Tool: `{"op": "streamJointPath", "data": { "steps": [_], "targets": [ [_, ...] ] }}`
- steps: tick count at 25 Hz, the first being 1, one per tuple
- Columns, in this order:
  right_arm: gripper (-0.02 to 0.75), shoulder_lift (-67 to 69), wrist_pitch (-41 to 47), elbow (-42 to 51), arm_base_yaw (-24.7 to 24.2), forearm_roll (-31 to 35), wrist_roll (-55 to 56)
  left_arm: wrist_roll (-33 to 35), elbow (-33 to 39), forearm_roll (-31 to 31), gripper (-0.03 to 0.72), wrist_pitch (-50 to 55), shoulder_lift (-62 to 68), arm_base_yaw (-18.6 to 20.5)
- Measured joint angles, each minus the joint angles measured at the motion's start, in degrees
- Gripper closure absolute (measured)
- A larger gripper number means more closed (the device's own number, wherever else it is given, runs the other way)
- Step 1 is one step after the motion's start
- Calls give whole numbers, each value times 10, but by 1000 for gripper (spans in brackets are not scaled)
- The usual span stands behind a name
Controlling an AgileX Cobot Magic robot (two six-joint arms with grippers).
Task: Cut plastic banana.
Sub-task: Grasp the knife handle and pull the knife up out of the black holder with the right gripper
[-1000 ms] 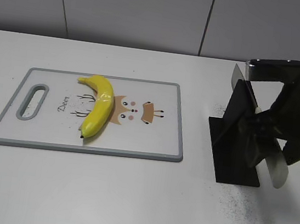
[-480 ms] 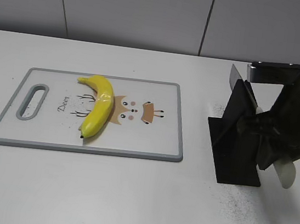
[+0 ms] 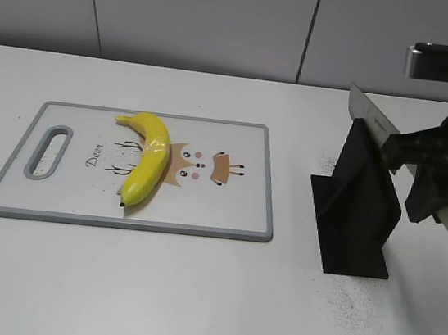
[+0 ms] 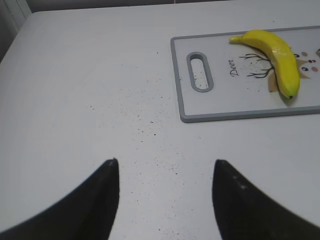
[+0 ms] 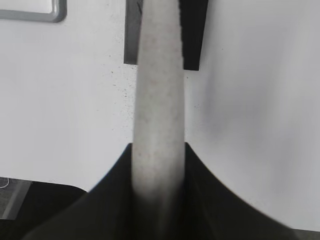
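Observation:
The plastic banana [image 3: 146, 161] lies curved and yellow across the middle of a white cutting board [image 3: 227, 209], dark tip toward the front. It also shows in the left wrist view [image 4: 277, 52] on the board [image 4: 225, 100]. My right gripper [image 3: 431, 191] is at the far right, shut on the white handle of a knife [image 3: 371, 117] whose blade slants up over a black knife stand [image 3: 358, 218]. The right wrist view shows the handle [image 5: 157, 90] clamped between the jaws [image 5: 157, 150]. My left gripper [image 4: 165, 162] is open and empty above bare table, left of the board.
The board has a grey rim and a handle slot [image 3: 48, 153] at its left end. The stand's black base [image 5: 192, 35] sits right of the board. Dark specks dot the white table. A grey wall runs behind.
My right gripper has risen and moved right with the knife, drawing the blade higher over the stand. The banana and board have not moved.

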Motion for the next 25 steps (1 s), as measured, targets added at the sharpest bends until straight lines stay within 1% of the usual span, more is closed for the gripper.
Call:
{"op": "streamJointPath", "data": {
  "steps": [7,15,21,25],
  "targets": [
    [575,-46,9,-26,0,-3,7,0,0,0,135,0,0,0],
    [576,-63,25,-84,0,-28,7,0,0,0,135,0,0,0],
    [576,-57,30,-114,0,-39,-84,0,0,0,135,-1,0,0],
    [576,-23,32,-154,0,-40,-156,0,-2,0,135,-5,13,0]
  ]
}}
